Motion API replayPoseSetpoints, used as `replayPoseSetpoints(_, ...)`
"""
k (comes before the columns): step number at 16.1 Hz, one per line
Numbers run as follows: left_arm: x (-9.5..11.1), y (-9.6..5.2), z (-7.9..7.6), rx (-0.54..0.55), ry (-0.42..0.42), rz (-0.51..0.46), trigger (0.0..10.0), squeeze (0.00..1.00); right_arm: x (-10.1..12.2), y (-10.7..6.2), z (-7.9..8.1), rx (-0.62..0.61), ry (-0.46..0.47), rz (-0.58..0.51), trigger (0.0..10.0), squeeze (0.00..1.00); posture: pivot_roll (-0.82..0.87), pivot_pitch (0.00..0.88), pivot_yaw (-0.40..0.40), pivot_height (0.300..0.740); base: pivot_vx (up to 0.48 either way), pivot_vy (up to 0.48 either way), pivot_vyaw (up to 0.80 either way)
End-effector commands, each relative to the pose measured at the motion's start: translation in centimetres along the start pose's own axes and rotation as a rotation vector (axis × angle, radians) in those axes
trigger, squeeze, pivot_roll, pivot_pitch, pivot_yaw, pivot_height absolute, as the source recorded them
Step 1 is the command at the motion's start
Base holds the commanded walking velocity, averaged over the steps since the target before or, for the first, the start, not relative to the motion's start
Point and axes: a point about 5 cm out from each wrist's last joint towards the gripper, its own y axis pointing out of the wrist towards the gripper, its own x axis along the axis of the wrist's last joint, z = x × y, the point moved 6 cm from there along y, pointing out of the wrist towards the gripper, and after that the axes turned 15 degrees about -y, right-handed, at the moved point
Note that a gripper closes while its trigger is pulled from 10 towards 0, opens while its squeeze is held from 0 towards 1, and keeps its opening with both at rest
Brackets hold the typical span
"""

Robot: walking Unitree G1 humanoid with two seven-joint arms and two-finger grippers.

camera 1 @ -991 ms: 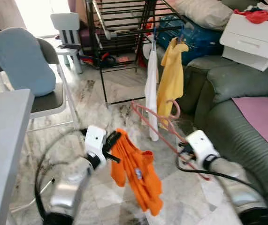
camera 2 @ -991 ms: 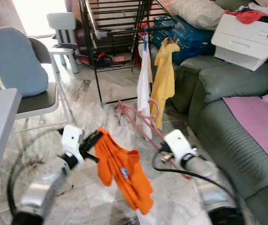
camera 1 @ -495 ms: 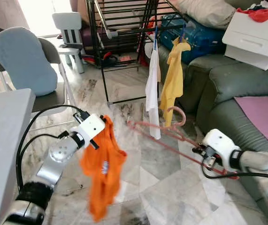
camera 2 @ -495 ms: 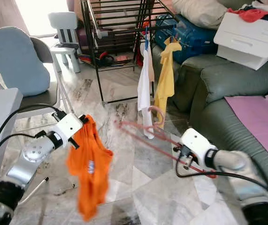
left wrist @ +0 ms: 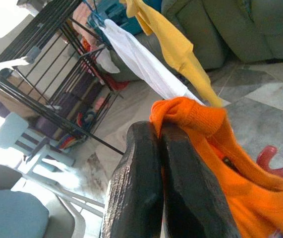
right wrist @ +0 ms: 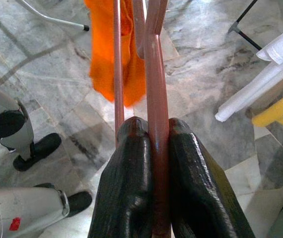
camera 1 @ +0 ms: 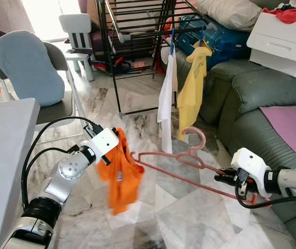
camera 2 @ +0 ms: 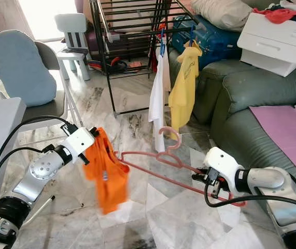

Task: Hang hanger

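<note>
I'm in the dressing step: my right gripper [camera 2: 206,177], at the lower right of the right eye view, has its fingers [right wrist: 131,198] clamped on one bar of the pink hanger [camera 2: 158,165], which lies almost flat across the middle of the frame with its hook [camera 2: 169,136] curling upward. My left gripper [camera 1: 106,150], left of centre, has its fingers [left wrist: 141,188] pinched shut on the collar of the orange shirt [camera 1: 123,176], which droops toward the marble floor [camera 1: 189,223]. The hanger's far end appears to sit right by the shirt's neck opening; I can't tell whether any of it is in. Next, I judge, I need to work the shirt over both hanger arms, then lift the hook to a rail of the black drying rack [camera 1: 137,31] at the top centre. In the way there: a white garment [camera 1: 166,98] and a yellow shirt [camera 1: 192,88] already hanging on that rail. A green sofa [camera 1: 262,98] crowds the right side, a grey chair [camera 1: 33,78] and worktop [camera 1: 2,155] the left.
</note>
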Motion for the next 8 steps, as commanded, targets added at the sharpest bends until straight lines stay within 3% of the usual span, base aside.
replayPoseSetpoints(1, 1.0, 0.4, 0.4, 0.002, 0.025, -0.031, 10.0, 0.0, 0.5, -0.4, -0.1, 0.015, -0.014, -0.011, 10.0, 0.0, -0.18, 0.0, 0.059, 0.74, 0.0, 0.0, 0.0)
replayPoseSetpoints(6, 0.8, 0.6, 0.0, -0.005, 0.022, -0.029, 10.0, 0.0, 0.9, -0.1, 0.5, 0.048, -0.017, -0.021, 10.0, 0.0, -0.18, 0.0, 0.057, 0.74, 0.0, 0.0, 0.0)
replayPoseSetpoints(8, -1.6, 0.7, 1.0, 0.079, -0.015, 0.095, 10.0, 0.0, 1.2, 0.2, 1.3, 0.088, -0.045, -0.018, 10.0, 0.0, -0.18, 0.0, 0.057, 0.74, 0.0, 0.0, 0.0)
